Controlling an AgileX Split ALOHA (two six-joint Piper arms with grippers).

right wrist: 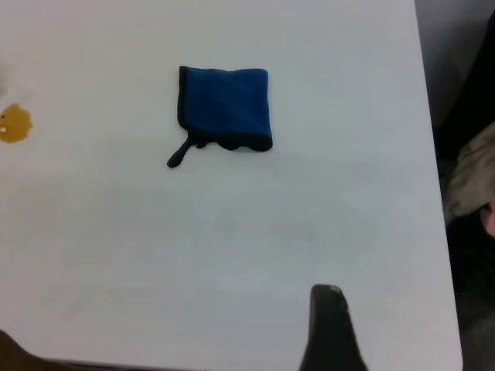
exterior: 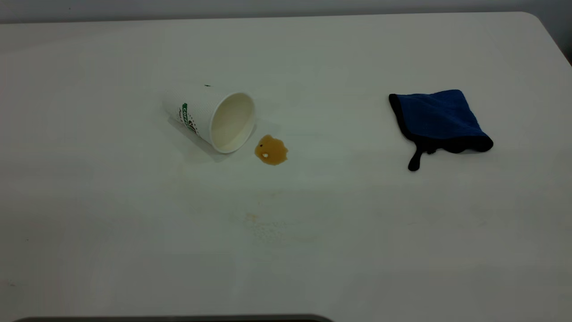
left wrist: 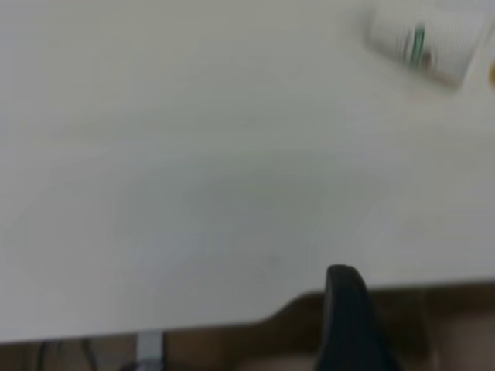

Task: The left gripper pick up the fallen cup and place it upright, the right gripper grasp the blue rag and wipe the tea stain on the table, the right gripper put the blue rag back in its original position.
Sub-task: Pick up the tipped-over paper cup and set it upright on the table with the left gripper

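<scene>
Left of centre on the table: cup toppled, mouth toward lower right, green lettering partly readable ("COFF"). Just beside the rim, tea stain. Well apart at right, blue rag, loop tail trailing down. Gripper fingers' state: cannot tell (only dark tips in wrist views).

Blue rag lies flat on a white table, well apart from an amber stain at the edge.

One cup, tipped on side. One tea stain. One blue rag. One table under all.
</scene>
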